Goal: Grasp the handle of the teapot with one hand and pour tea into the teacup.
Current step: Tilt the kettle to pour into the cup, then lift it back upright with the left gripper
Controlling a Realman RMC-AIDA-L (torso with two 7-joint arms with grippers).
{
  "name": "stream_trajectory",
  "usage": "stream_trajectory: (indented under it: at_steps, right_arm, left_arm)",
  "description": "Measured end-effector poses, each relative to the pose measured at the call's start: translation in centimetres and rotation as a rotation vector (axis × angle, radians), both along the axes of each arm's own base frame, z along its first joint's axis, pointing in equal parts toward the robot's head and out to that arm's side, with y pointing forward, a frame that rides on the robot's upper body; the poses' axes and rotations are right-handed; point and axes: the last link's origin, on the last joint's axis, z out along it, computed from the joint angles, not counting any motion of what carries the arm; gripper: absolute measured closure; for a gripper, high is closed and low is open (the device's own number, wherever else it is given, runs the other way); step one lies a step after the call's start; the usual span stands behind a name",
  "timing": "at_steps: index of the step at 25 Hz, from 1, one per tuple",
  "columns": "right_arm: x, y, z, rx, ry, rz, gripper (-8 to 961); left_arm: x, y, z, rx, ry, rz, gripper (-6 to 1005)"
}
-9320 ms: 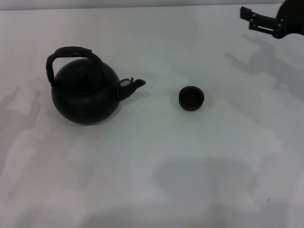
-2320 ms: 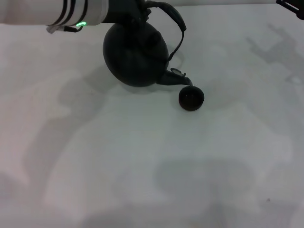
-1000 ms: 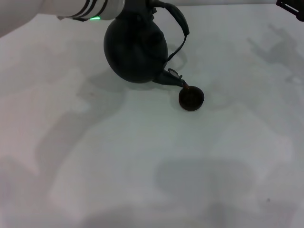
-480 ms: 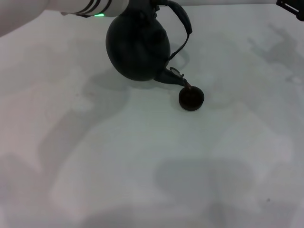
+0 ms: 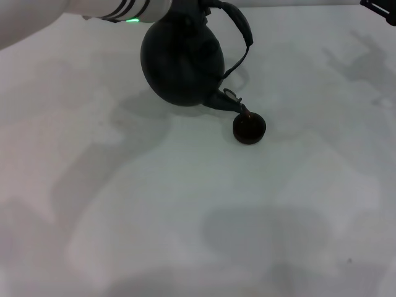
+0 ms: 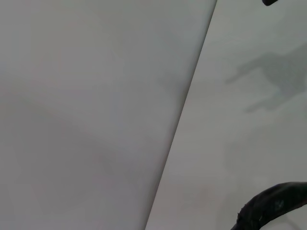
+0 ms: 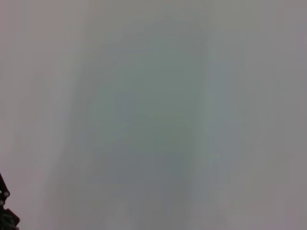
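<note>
Presently, our left claw (image 5: 185, 6): at the far edge of the bench (image 5: 185, 216), clamped on the handle (image 5: 238, 25) of the teapot (image 5: 182, 62), as we judge from the pot hanging tilted under it; the fingers themselves are hidden behind arm and pot.

Our right claw (image 5: 377, 9): parked at the far right corner, barely in view; we cannot tell whether it is wide or narrow.

Teapot: lifted, tipped forward, its long axis running from the body at upper left down to the spout (image 5: 228, 102) at lower right. The spout points at the teacup (image 5: 249, 128), its lip just over the cup's near rim.

Teacup: upright on the bench, right of centre, just beside the spout tip.

Step in hand, by our judgement: the pour itself. A thin thread seems to run from spout to cup, though we cannot be sure.

Next move calls for: holding the tilt steady, spout kept over the cup, then righting the pot before it overfills.
</note>
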Motion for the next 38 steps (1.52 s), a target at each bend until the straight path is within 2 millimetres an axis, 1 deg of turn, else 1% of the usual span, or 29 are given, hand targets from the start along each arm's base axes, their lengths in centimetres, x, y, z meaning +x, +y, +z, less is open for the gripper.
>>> stream_trajectory:
  at_steps: [38]
  right_arm:
    - [0.09,0.13,-0.09,0.005,-0.009,-0.008,99]
  left_arm:
    - [0.19,0.25,-0.46,-0.008,0.042,-0.011,869]
